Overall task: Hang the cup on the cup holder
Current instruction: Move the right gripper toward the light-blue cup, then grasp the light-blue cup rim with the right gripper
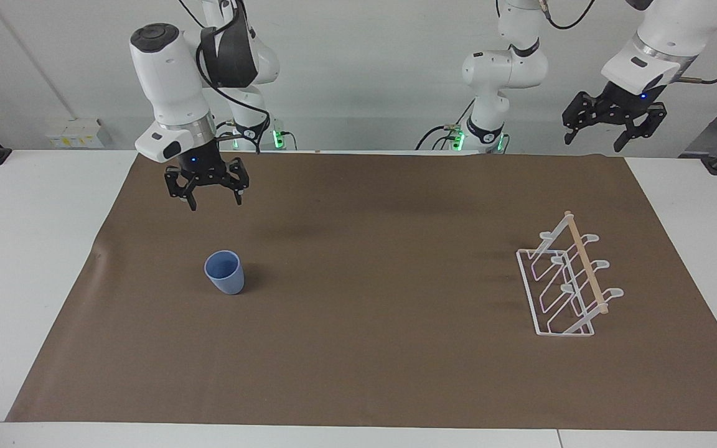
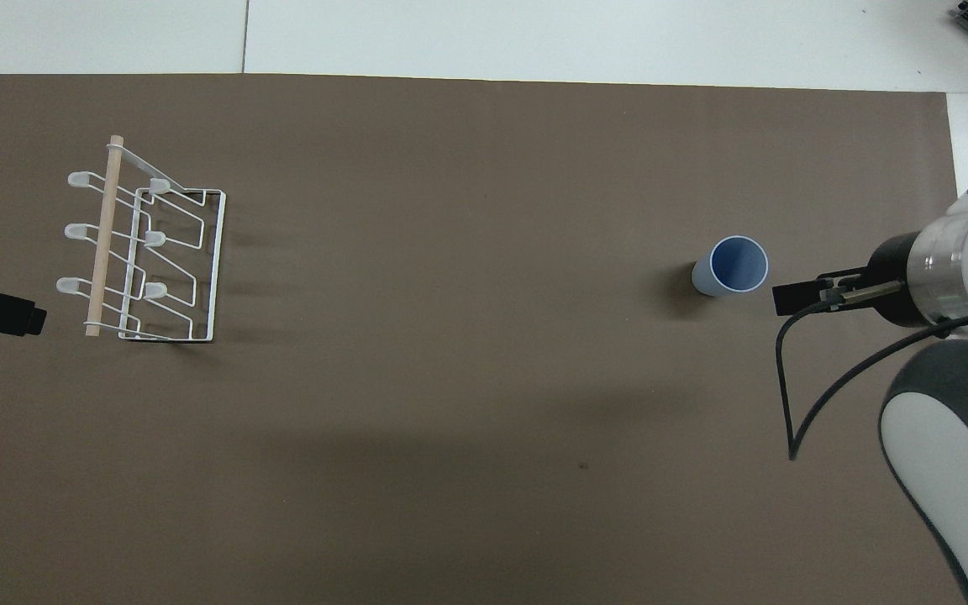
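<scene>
Cup: the small light blue matte plastic cup [image 1: 224, 272] stands upright, mouth up, on the brown paper mat [image 1: 358, 373], toward the right arm's end of the counter [image 1: 22, 249].
Cup holder: the white wire cup holder with a pale wooden rod on top [image 1: 567, 286] sits on the mat toward the left arm's end, well apart from the cup, all prongs bare.
Right tool: the right tool [image 1: 211, 199] hangs in the air over the mat near the cup, fingers apart, holding nothing.
Left tool: the left tool [image 1: 596, 138] waits raised above the left arm's end of the mat, fingers apart, holding nothing.
</scene>
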Controlling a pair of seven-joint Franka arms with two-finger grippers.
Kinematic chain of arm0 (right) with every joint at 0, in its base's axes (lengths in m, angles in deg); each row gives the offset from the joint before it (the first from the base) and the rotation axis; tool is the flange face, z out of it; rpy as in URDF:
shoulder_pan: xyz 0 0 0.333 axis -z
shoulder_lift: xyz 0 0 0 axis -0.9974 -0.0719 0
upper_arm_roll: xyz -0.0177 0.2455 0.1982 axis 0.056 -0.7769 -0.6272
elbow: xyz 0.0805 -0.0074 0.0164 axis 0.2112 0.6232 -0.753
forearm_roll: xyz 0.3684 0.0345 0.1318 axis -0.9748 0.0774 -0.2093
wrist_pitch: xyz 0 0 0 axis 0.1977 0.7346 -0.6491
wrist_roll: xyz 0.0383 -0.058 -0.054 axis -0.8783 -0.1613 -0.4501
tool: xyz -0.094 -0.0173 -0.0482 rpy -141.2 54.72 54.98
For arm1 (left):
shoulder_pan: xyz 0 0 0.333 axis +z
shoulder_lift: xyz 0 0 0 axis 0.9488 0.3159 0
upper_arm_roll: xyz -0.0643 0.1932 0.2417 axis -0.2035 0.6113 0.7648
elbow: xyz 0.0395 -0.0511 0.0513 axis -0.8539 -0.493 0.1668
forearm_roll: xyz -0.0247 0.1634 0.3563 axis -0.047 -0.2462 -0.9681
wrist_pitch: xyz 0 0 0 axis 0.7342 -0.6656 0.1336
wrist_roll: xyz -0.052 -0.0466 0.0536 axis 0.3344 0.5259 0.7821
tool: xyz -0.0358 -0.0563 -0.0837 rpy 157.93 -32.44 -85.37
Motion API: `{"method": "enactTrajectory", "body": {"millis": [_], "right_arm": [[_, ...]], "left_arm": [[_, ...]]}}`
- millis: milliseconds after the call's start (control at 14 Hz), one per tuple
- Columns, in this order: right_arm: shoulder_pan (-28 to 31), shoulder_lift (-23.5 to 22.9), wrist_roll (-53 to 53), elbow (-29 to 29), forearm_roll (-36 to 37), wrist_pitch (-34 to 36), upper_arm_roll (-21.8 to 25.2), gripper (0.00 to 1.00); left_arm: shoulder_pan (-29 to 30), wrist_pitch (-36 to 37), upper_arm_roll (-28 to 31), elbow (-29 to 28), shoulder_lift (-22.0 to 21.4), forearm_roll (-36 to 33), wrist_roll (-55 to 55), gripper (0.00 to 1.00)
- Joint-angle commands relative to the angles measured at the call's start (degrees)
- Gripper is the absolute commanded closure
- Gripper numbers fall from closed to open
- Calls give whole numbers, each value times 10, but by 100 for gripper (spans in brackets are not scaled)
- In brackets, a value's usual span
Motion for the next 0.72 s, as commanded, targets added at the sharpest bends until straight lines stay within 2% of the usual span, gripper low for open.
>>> {"method": "enactTrajectory", "body": {"millis": [0,430,645], "right_arm": [[3,-8,-7,39,-13,-60,-1,0],[-2,-100,27,39,-13,-193,-3,0],[-19,-128,50,42,-13,-205,-2,0]], "left_arm": [[-3,0,1,-18,-16,1,6,0],[-3,4,1,-19,-17,1,5,0],[-2,1,2,-18,-17,2,5,0]]}}
